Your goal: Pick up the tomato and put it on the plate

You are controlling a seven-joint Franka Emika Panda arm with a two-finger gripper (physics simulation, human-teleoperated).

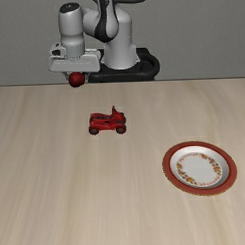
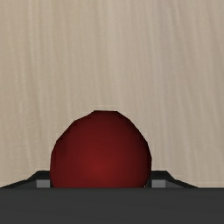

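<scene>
The jaws clamp the round tomato (image 1: 74, 81), its pointing indiscernible, above the table (image 1: 47, 187); the plate (image 1: 167, 169) lies toward its four o'clock.

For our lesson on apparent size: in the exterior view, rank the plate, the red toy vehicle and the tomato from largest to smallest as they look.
1. plate
2. red toy vehicle
3. tomato, partly hidden in the pincer, yet clearly the smallest.

a small red toy vehicle (image 1: 107, 122) stands on the pale wooden table (image 1: 47, 197), lower than the pincer (image 1: 75, 78), slightly toward the exterior view's right, apart from it.
</scene>
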